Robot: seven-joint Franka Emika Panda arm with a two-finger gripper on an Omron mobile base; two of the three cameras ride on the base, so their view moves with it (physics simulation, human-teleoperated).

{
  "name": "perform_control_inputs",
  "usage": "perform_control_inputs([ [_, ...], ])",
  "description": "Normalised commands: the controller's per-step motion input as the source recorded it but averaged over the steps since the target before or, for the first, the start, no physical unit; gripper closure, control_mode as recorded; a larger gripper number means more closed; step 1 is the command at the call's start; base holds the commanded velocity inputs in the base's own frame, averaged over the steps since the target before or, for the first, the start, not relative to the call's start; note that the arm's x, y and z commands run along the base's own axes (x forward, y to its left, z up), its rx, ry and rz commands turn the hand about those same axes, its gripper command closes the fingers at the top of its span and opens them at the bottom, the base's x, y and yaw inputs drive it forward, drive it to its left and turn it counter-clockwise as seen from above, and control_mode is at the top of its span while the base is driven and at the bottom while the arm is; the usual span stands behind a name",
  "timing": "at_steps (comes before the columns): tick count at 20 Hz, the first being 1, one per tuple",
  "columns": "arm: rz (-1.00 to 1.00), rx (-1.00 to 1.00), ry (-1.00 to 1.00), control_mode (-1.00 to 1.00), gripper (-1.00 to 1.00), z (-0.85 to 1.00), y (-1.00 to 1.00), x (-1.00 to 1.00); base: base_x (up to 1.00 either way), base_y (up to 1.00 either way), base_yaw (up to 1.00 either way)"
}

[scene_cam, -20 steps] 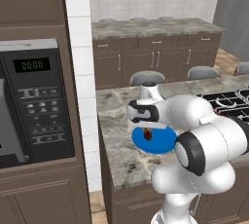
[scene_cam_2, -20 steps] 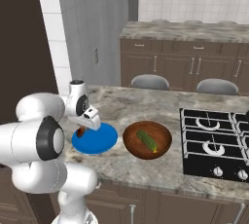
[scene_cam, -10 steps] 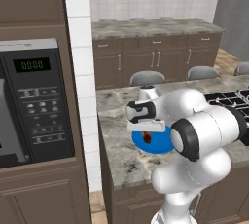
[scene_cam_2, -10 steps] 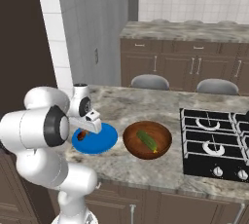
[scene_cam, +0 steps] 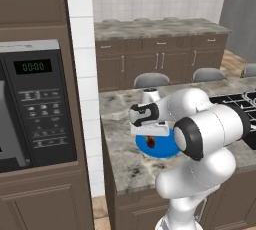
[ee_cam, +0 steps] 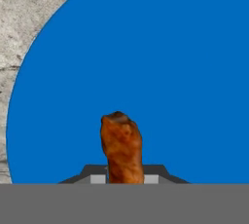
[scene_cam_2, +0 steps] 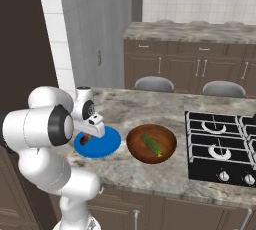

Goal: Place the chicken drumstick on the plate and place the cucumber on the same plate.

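Over the plate (ee_cam: 160, 62), the chicken drumstick (ee_cam: 121, 147) is pinched between the fingers (ee_cam: 97, 179), hung ready for release.

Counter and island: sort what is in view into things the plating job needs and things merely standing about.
Needed:
- chicken drumstick, held in the gripper over the plate
- plate, blue
- cucumber, lying in the wooden bowl

Standing about:
- stove
- microwave
- three stools
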Motion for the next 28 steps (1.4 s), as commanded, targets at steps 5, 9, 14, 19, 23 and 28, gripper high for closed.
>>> perform_control_inputs([
  [5,0.0,0.0,0.0,-1.0,-1.0,-0.02,-0.01,0.0,0.0,0.0,0.0],
  [9,0.0,0.0,0.0,-1.0,-1.0,0.0,-0.06,0.0,0.0,0.0,0.0],
  [14,0.0,0.0,0.0,-1.0,-1.0,0.1,-0.05,0.0,0.0,0.0,0.0],
  [19,0.0,0.03,0.0,-1.0,-1.0,0.42,-0.18,-0.02,0.0,0.0,0.0],
  [23,0.03,0.0,0.0,-1.0,-1.0,0.49,-0.31,-0.21,0.0,0.0,0.0],
  [28,0.15,0.0,0.0,-1.0,-1.0,0.47,-0.37,-0.31,0.0,0.0,0.0],
])
